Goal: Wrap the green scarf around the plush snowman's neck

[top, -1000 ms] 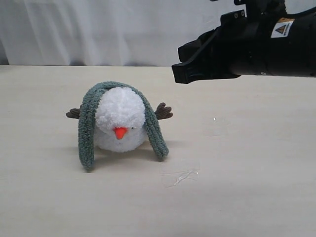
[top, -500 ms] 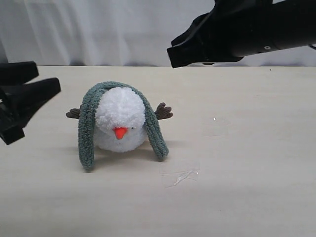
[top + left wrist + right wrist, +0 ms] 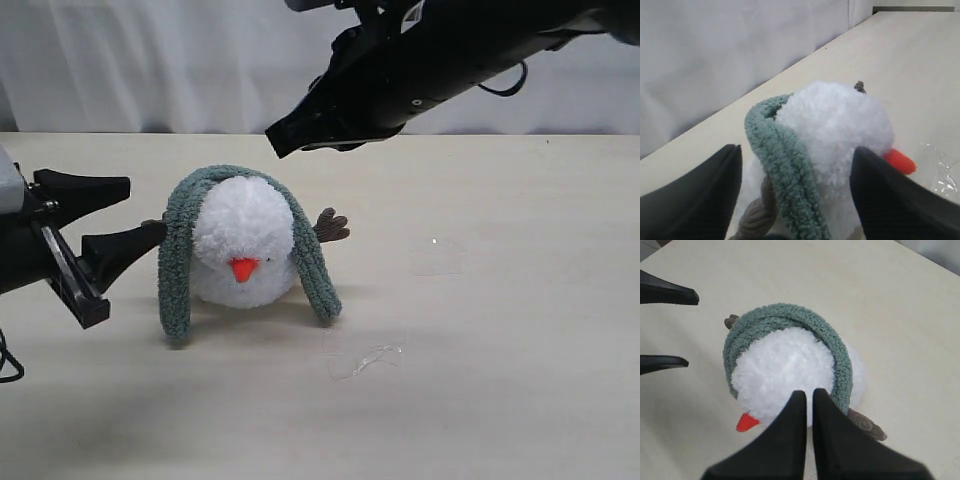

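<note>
Over the plush snowman (image 3: 243,240) drapes the green scarf (image 3: 178,270); the left gripper (image 3: 146,208), partly open and empty, ought to pinch its left tail low, the clamped-shut right gripper (image 3: 283,141) empty above.

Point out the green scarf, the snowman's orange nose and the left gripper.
green scarf (image 3: 175,290), exterior view, on one hanging strand.
orange nose (image 3: 243,268), exterior view, middle of the cone.
left gripper (image 3: 147,208), exterior view, midway between its fingertips.
</note>
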